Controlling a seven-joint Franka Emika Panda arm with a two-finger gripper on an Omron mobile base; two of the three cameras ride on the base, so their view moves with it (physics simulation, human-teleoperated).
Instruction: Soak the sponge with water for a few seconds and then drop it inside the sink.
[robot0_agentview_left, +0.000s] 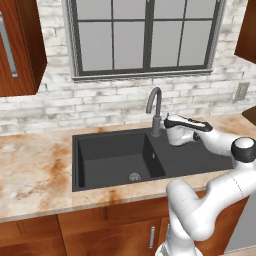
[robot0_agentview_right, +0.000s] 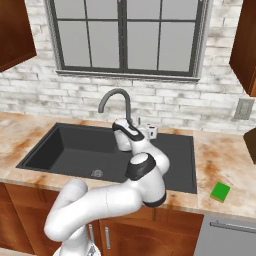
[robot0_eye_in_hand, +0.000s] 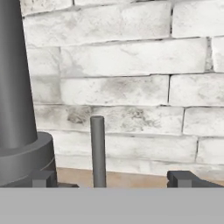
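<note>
One sponge (robot0_agentview_right: 220, 191), bright green, lies flat on the table (robot0_agentview_right: 227, 155) at the front right, just past the right end of the drainboard (robot0_agentview_right: 180, 160) and well apart from the arm. Nothing touches it.

Sink (robot0_agentview_left: 115, 155) is a dark charcoal basin with a round metal drain (robot0_agentview_left: 134, 176) on its floor; the drainboard joins it on the right. In the left base view I can make out nothing lying in the basin.

Faucet (robot0_agentview_left: 155, 107) is a grey gooseneck standing behind the seam between basin and drainboard, spout curving toward the basin. No stream can be made out at the spout in either base view.

Tool (robot0_eye_in_hand: 111, 178) is up at the back of the sink, right beside the faucet base (robot0_eye_in_hand: 24, 159), pointing at the white brick wall (robot0_eye_in_hand: 131, 83). In the hand view the two dark fingertips (robot0_eye_in_hand: 186, 178) sit far apart at the bottom edge, so the tool is spread wide with nothing gripped. A thin grey upright rod (robot0_eye_in_hand: 98, 151), likely the faucet lever, stands between them, closer to the left tip; contact with either tip cannot be told. The thick faucet column rises along the left edge of that view.

Window (robot0_agentview_left: 145, 35) sits above the faucet, wood cabinets (robot0_agentview_left: 20, 45) on both sides.
</note>
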